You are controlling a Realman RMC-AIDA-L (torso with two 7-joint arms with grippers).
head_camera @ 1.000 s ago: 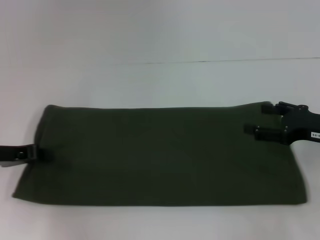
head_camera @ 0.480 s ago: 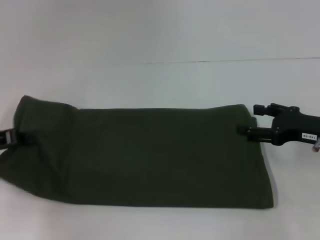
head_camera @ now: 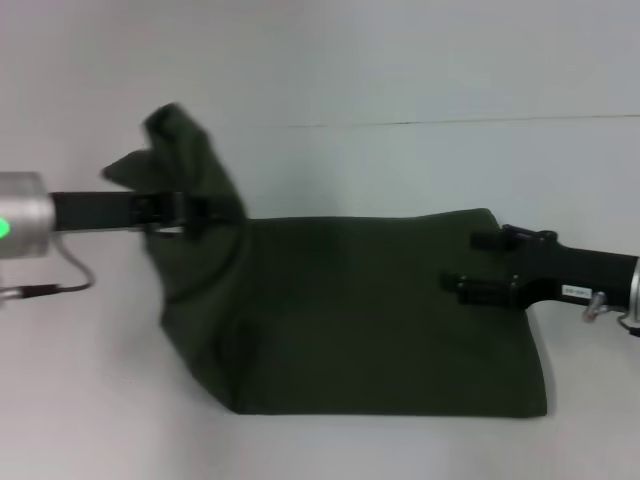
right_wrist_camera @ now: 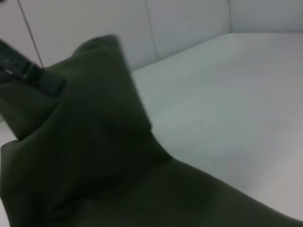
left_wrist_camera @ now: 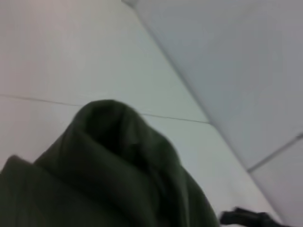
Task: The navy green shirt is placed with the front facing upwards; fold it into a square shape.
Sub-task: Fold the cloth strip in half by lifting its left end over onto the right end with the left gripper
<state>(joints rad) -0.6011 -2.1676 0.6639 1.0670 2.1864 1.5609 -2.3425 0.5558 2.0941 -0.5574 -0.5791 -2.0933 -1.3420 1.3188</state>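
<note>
While raised, left hand (head_camera: 190, 212) (clamped) lifts shirt (head_camera: 380, 310)

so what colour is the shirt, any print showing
Plain dark olive green shirt, no print visible; clearest in the head view.

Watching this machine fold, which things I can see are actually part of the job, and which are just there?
Part of the job:
- green shirt, one end lifted off the table
- left gripper, pinching that raised end
- right gripper, at the shirt's other end

Just there:
- white table
- nothing else lies about
</note>
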